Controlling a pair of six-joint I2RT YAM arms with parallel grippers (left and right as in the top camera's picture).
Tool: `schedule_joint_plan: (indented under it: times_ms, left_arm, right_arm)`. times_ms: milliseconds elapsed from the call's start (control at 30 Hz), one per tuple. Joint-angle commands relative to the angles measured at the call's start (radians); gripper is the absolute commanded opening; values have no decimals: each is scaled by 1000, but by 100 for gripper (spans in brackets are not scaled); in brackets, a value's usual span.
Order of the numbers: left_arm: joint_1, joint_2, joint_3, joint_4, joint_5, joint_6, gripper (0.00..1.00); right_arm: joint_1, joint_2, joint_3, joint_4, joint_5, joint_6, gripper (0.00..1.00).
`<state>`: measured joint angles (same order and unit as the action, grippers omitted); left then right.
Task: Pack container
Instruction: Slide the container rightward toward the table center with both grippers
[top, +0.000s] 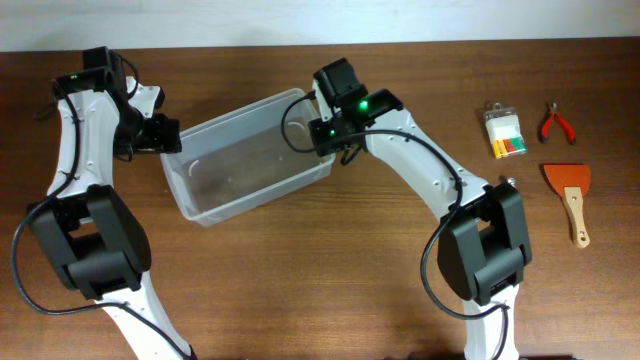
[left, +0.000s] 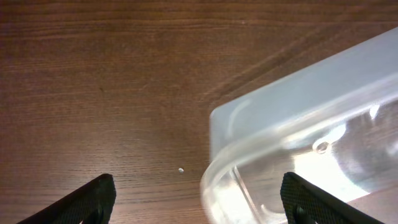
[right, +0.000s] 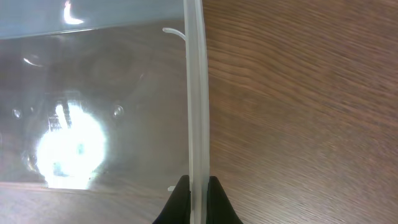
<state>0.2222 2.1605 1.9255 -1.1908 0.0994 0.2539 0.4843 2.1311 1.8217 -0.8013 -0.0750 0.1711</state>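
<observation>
You have one container (top: 245, 155) and two claws: your right claw (right: 198, 188) pinches its rim, and your left claw (left: 199, 190), spread wide, faces its corner.

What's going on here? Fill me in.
The right end effector is pinched shut on the rim of the tub at its right end. The left end effector is open, the tub's left corner between its fingers, not gripped. The tub looks empty; the pliers, scraper and small box lie on the table to the right, unpacked.
</observation>
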Motion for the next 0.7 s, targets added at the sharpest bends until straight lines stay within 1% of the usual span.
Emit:
schedule_joint_plan:
  times_ms: [0, 233, 433, 667]
  left_arm:
    - [1, 7, 1, 9, 33, -17, 87]
    - [0, 7, 1, 31, 132, -17, 87]
    - [0, 7, 1, 31, 188, -17, 87]
    - [0, 7, 1, 32, 313, -16, 87]
  right_arm:
    - [-34, 2, 30, -6, 8, 22, 4]
    - [-54, 2, 30, -14, 8, 22, 4]
    - [-54, 2, 30, -25, 9, 34, 4]
    - [-54, 2, 30, -26, 22, 67, 4]
